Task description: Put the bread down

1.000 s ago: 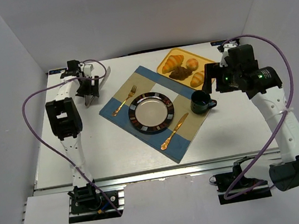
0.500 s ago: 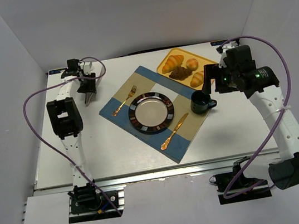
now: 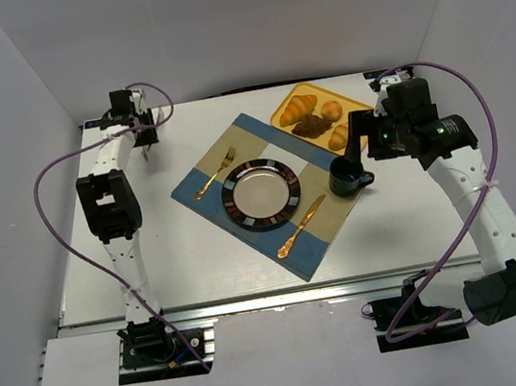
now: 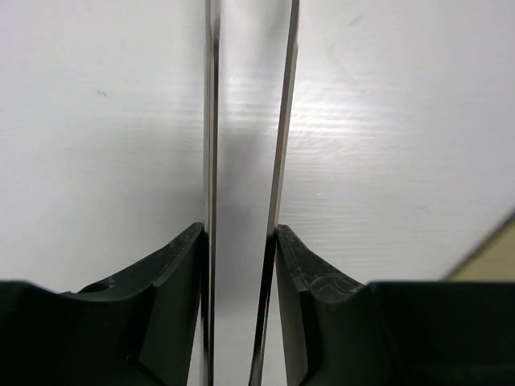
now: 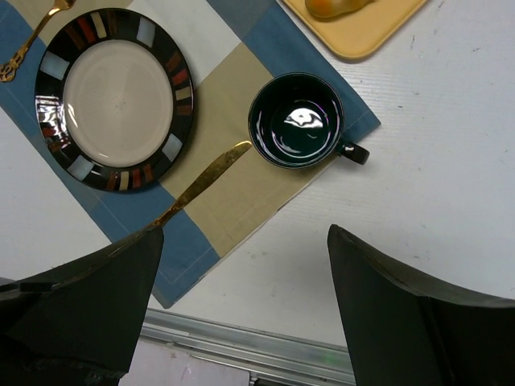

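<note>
The bread (image 3: 311,127) is a dark brown lumpy piece lying on the yellow tray (image 3: 357,100) at the back right, among golden croissants (image 3: 299,107). My left gripper (image 3: 136,126) is at the far left corner of the table, far from the tray. It is partly closed around a pair of metal tongs (image 4: 211,121), whose two thin arms run straight out between its jaws (image 4: 240,233). My right gripper (image 3: 358,134) hovers open with nothing in it, just right of the tray and above the dark mug (image 5: 296,121). The bread is out of view in both wrist views.
A blue and beige placemat (image 3: 231,144) lies mid-table. On it are a striped-rim plate (image 3: 260,193), a gold fork (image 3: 214,173), a gold knife (image 3: 302,225) and the mug (image 3: 345,177). A small round bun (image 3: 331,110) shares the tray. The table's metal front rail (image 5: 241,346) shows below.
My left gripper has partly closed, squeezing the splayed tongs arms closer together, and has shifted toward the far left corner. The right arm has barely moved.
</note>
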You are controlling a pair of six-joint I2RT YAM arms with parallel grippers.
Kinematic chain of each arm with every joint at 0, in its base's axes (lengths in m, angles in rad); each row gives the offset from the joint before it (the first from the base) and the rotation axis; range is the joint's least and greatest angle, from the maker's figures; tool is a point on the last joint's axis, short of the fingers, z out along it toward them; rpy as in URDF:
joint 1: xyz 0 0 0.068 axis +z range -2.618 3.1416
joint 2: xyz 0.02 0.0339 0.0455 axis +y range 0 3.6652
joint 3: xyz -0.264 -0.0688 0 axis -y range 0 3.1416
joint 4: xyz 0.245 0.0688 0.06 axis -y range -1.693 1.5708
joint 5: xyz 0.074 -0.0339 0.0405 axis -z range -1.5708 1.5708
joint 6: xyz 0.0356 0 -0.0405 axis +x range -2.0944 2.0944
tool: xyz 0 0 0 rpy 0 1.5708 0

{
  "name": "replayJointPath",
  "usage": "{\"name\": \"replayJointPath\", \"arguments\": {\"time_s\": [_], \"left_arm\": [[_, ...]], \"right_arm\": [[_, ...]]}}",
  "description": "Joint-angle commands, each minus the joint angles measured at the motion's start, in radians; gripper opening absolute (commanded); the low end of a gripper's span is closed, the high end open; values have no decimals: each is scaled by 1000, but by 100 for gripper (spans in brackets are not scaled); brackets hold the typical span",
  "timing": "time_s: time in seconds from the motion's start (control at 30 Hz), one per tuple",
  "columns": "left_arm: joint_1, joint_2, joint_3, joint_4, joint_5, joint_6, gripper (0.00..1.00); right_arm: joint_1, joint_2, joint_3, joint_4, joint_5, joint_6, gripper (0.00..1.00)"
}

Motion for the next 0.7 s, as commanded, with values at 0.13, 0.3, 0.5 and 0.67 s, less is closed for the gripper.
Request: {"name": "replayJointPath", "arguments": {"time_s": [0.13,0.3,0.5,0.67], "left_arm": [[-140,-276,132,-37,66,-77,49],[-244,-335,98,-64,118,-88,49],[-365,-358,66,-70,175,-114,49],[-459,-354,61,-111,178,-129,50]], "right_arm": [[7,-51,-46,129,3,13,89],[7,-71,-57,177,65,34,89],[8,-120,-31,203,60,43,89],[8,-163,-32,203,57,16,89]]}}
